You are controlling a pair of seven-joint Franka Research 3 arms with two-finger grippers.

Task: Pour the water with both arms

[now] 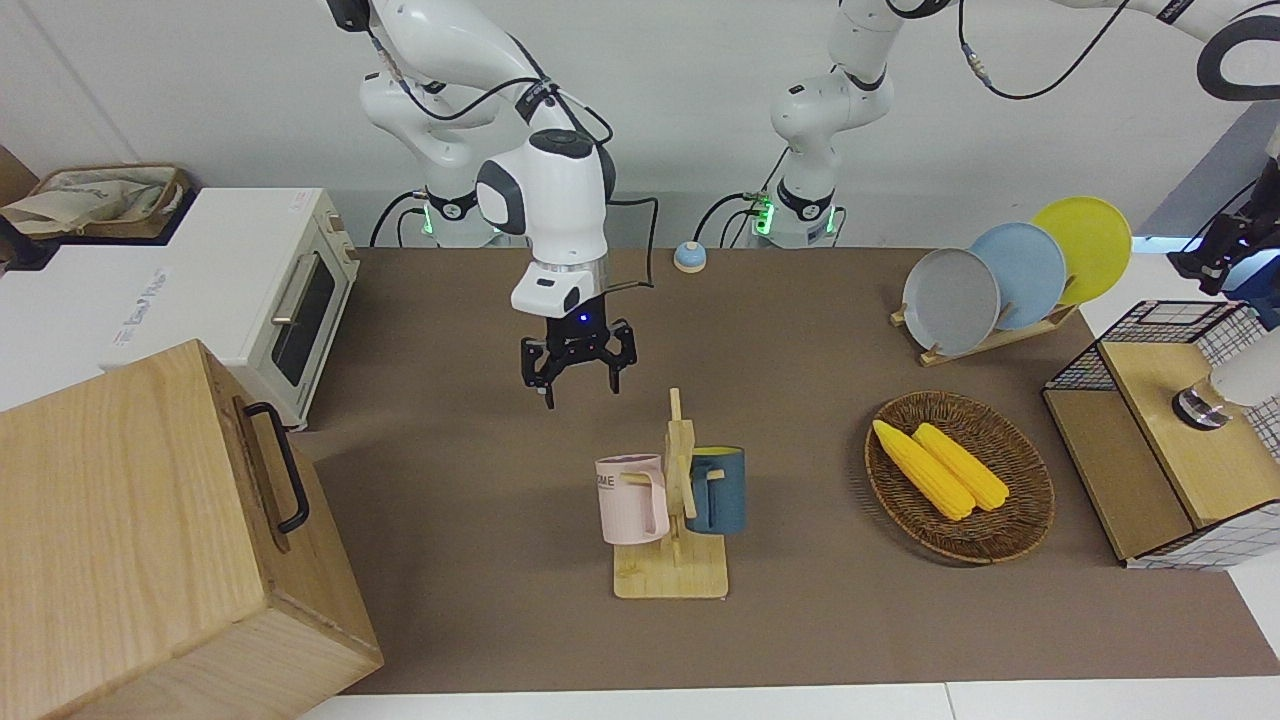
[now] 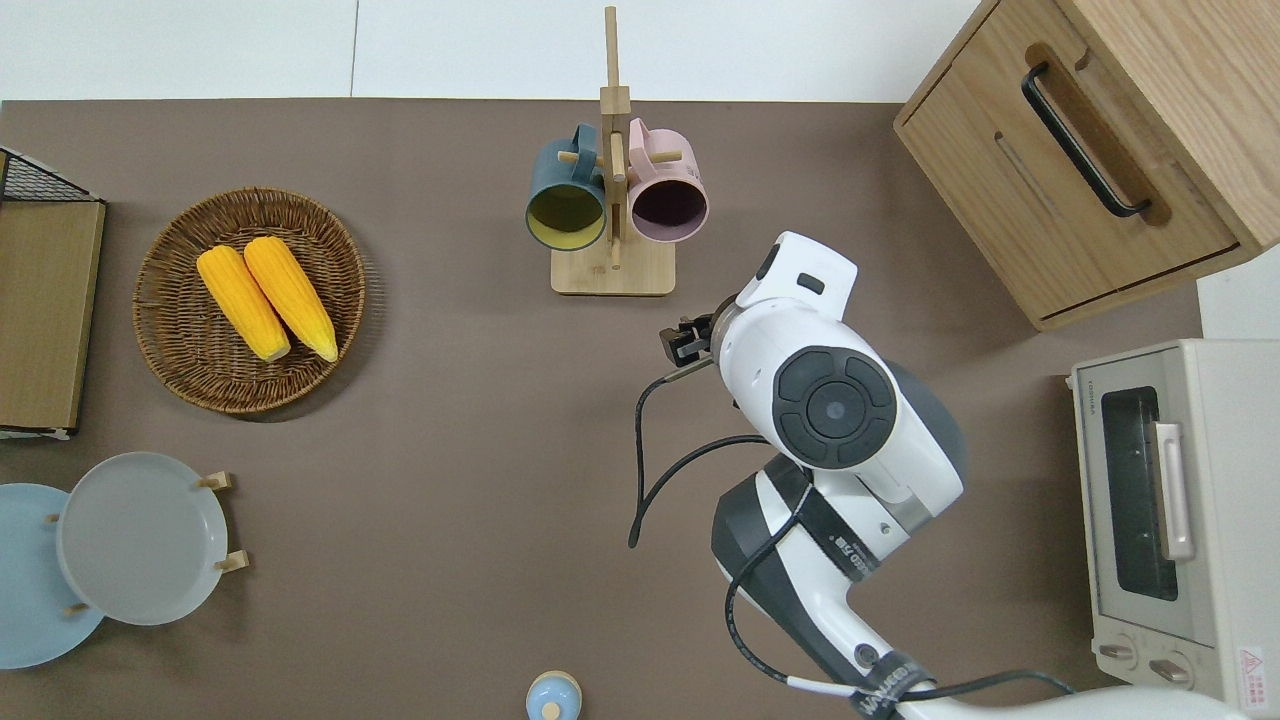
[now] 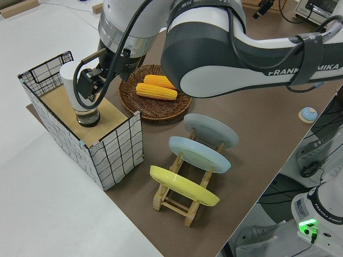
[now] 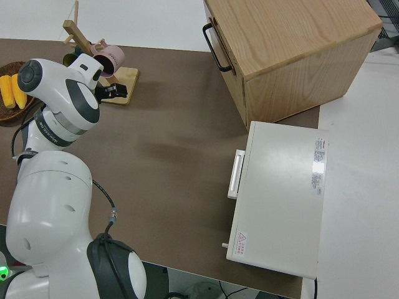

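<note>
Desk [image 1: 800, 330] status, biggest first. Wooden cabinet [image 1: 150, 520] sits on the corner at the right arm's end, farthest from the robots. The toaster oven [image 1: 250, 290] is along that same end edge, nearer the robots. Right arm [image 2: 830, 400] is out over mid-desk. Its hand [image 1: 580, 390] hangs in the air with fingers spread and nothing in it, over bare desk close to the mug rack's base. Left arm [image 3: 241, 48] reaches to the wire crate [image 3: 115, 144] at its own end edge of the desk. Left hand [image 3: 88, 88] is near the white container [image 3: 69, 88], which stands upright on the crate's wooden shelf. I cannot tell whether those fingers are clamped on it or not. Wicker basket [image 1: 1010, 540] with 2 corn cobs [image 1: 940, 465] lies between crate and rack. The 3 plates [image 1: 1015, 275] stand in their holder near the robots' edge. Mug rack [image 1: 680, 450] stands by the middle of the edge farthest from the robots, with the pink mug [image 1: 632, 500] and blue mug [image 1: 720, 490] both hung on pegs. My read is early approach, 0 pouring done: no mug is off the rack, the container is not lifted or tilted, and no water is visible. Left to do: secure the container, take 1 mug, bring them together, tilt.
</note>
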